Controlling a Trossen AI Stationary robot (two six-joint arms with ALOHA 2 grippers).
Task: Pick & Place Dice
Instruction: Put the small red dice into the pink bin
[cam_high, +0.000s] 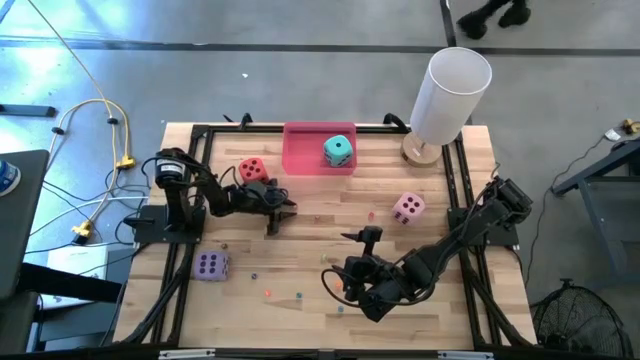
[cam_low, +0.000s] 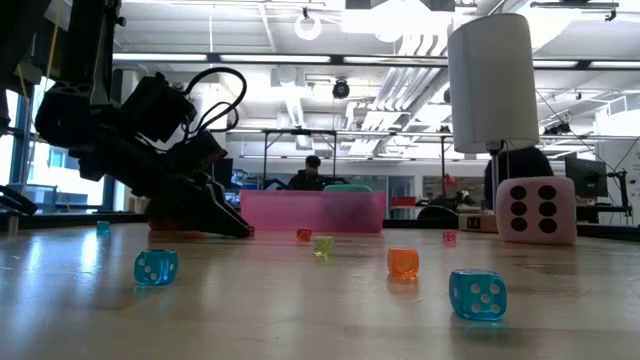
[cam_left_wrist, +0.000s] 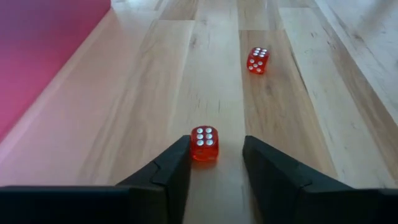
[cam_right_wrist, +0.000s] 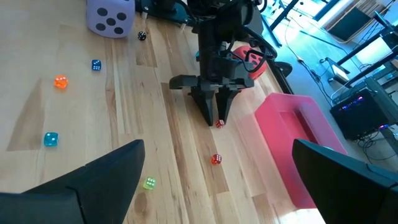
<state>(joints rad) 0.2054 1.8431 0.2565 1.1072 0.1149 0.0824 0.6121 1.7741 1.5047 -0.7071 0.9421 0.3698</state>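
Left gripper (cam_left_wrist: 214, 163): down at the table just in front of the pink tray (cam_high: 300, 160), its fingers narrowed around a tiny red die (cam_left_wrist: 204, 143) that sits between the tips with a sliver of gap on each side; not yet pinched, as far as the left wrist view shows

Right gripper (cam_right_wrist: 217, 180): parked high over the near right part of the table, jaws spread wide, holding nothing

Big dice: teal die (cam_high: 338, 150) lies in the tray; red die (cam_high: 252, 169) sits beside the left arm; pink die (cam_high: 408, 207) and purple die (cam_high: 211, 265) lie on the wood, well apart

Risk, squirt: the die is very small and sits at the very fingertips, so an off-centre close could flick it away across the boards

Risk, wrong pick: a second tiny red die (cam_left_wrist: 257, 60) lies near, farther along the same boards

Risk, scrape: the tips ride at table level, so pressing lower could jam them

Hard to see: in the low view the left arm hides the held-to-be die; whether the fingers already touch it I cannot tell

In sight: the tray's far wall and the white cylinder (cam_high: 447, 92) base
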